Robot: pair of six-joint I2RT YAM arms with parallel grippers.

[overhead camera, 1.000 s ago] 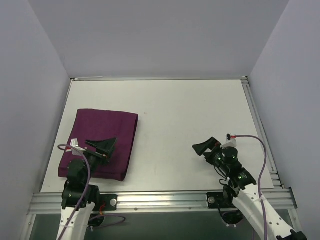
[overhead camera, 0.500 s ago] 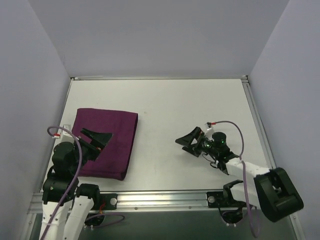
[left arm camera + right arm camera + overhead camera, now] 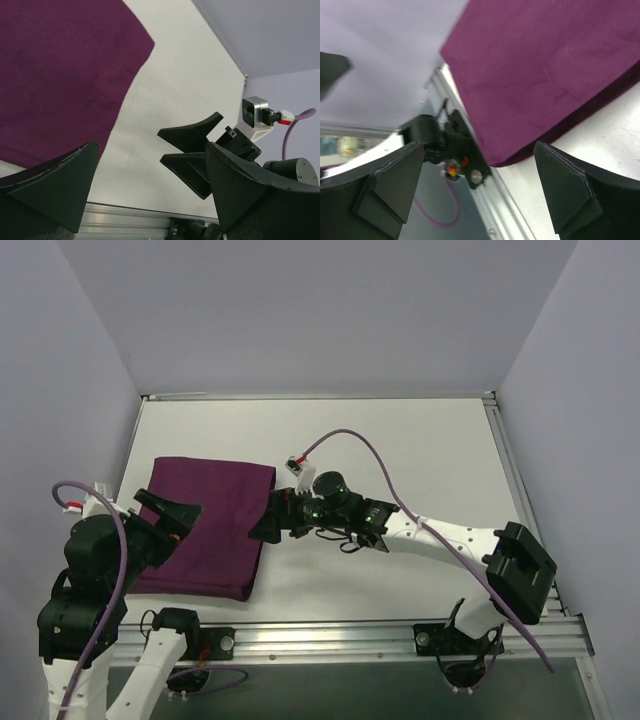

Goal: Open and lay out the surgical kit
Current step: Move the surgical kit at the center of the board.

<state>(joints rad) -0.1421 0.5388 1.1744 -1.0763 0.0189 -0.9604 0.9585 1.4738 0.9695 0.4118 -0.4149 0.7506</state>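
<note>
The surgical kit is a folded dark purple cloth wrap [image 3: 215, 520] lying at the left of the white table; it also shows in the left wrist view [image 3: 60, 75] and the right wrist view [image 3: 545, 70]. The wire-mesh tray and the instruments are hidden. My left gripper [image 3: 168, 512] is open, raised above the wrap's left part. My right gripper [image 3: 272, 524] is open and reaches across to the wrap's right edge, just beside it. Its fingers [image 3: 192, 150] show in the left wrist view. Neither gripper holds anything.
The table's aluminium front rail [image 3: 330, 640] runs along the near edge. The left arm's base [image 3: 445, 145] shows in the right wrist view. Purple-grey walls close the left, back and right sides.
My right arm has swung far left across the table to the wrap's right edge. My left arm has lifted and drawn back left.
</note>
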